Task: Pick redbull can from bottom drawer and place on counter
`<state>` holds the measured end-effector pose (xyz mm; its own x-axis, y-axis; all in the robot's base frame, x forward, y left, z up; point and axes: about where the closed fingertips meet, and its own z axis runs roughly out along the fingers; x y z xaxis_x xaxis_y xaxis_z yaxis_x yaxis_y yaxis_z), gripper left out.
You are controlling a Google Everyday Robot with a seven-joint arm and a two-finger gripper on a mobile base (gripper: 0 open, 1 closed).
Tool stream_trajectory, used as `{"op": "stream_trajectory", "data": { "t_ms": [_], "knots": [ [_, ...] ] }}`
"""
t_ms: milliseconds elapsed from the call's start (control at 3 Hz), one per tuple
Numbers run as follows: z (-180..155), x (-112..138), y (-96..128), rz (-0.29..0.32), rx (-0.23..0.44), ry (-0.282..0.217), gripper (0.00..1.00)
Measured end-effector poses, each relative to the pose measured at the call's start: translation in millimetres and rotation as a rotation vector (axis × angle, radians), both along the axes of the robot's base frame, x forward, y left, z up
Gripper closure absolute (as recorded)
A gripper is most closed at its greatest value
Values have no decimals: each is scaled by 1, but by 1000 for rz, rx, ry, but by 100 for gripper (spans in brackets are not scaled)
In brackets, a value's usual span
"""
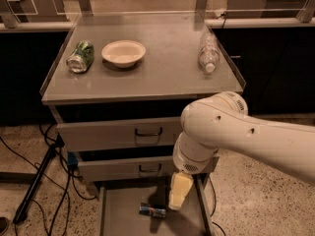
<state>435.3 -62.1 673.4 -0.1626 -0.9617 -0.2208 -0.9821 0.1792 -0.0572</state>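
Note:
The redbull can (152,211) lies on its side on the grey floor of the open bottom drawer (123,215). My gripper (175,204) hangs down from the big white arm (231,134) into the drawer. It sits just to the right of the can, close to it or touching it, and holds nothing that I can see. The counter (162,75) is the flat grey top of the cabinet, above the arm.
On the counter lie a green can (80,57) at the left, a cream bowl (123,52) beside it, and a clear plastic bottle (208,52) at the right. Two shut drawers with dark handles (148,132) sit above the open one. Cables and a stand leg (37,181) lie on the floor at the left.

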Motion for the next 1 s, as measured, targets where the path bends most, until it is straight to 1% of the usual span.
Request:
{"op": "stream_trajectory", "data": {
  "t_ms": [333, 667, 1000],
  "knots": [
    [-23, -5, 12, 10, 17, 26, 0],
    [-78, -5, 38, 34, 35, 73, 0],
    [-79, -5, 38, 34, 35, 74, 0]
  ]
}}
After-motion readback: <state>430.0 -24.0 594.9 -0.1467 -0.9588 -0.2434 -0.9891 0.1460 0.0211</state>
